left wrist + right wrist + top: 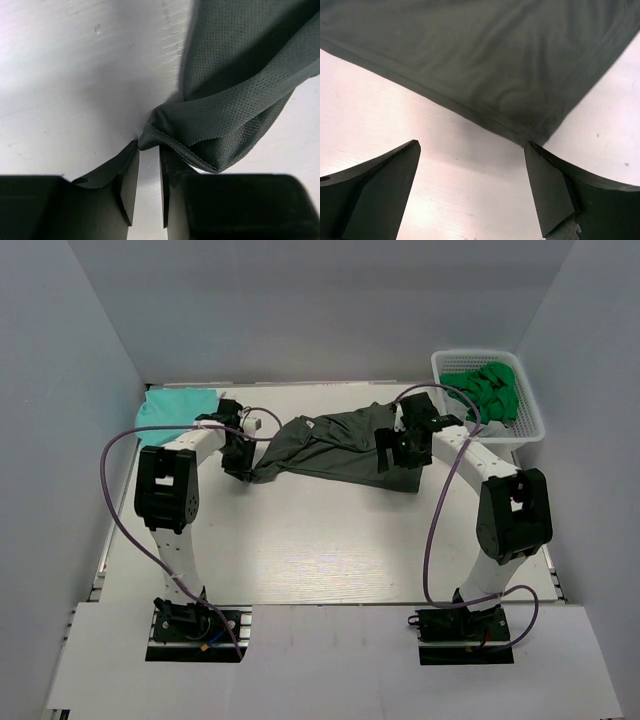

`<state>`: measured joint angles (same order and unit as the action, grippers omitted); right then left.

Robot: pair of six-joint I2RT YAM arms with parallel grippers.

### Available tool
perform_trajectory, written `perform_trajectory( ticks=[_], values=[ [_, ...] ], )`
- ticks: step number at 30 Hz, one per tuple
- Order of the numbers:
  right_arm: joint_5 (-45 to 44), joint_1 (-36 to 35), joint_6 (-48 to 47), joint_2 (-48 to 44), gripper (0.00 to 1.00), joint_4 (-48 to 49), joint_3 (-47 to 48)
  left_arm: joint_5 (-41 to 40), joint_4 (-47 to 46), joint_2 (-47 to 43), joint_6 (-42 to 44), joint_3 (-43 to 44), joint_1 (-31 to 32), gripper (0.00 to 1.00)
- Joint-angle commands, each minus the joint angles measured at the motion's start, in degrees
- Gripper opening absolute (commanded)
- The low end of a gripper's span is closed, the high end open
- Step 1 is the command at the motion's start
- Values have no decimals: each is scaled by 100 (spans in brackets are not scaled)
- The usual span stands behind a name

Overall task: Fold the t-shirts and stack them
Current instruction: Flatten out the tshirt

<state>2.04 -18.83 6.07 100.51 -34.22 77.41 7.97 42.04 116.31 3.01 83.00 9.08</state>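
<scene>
The left arm [170,485] rises from its base at the near edge of the bench [320,550], bends at the elbow and reaches inward, with the left jaws lowered at the left end of the dark grey-green t-shirt [330,445]. In the left wrist view the fingers [127,185] stand a narrow gap apart with bare bench showing between them. A folded hem corner of the shirt [235,100] lies right at their tips; whether it is pinched cannot be told. The right arm [510,510] mirrors this pose, and the right jaws hover over the shirt's right end, spread wide and grasping nothing; the hem [485,75] lies just ahead of the fingers [380,185]. The shirt lies crumpled across the middle of the far bench. A light mint-teal t-shirt [175,410] lies at the far left, and bright green t-shirts [485,390] sit in a white basket [530,425] at the far right.
</scene>
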Motion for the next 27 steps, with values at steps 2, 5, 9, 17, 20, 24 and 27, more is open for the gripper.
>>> perform_trajectory(
  ticks=[2,5,9,17,20,24,27],
  values=[
    [-406,37,79,-304,90,-103,-296,593,-162,480,411,365,120,13],
    [-494,46,140,-409,90,-32,-524,592,-109,594,411,445,120,0],
    [-634,90,368,-523,90,-94,-761,742,-301,253,290,270,120,0],
    [-985,178,1299,-129,90,-15,-595,-144,-679,-951,-862,-170,120,0],
    [-1267,266,1529,47,89,-137,-481,2,-732,-1311,-916,-170,120,0],
    [-1286,318,1450,311,83,-182,-331,372,-733,-1418,-968,-170,225,0],
    [-1137,327,1441,407,80,-94,-340,372,-785,-1576,-1100,-170,287,0]
  ],
)
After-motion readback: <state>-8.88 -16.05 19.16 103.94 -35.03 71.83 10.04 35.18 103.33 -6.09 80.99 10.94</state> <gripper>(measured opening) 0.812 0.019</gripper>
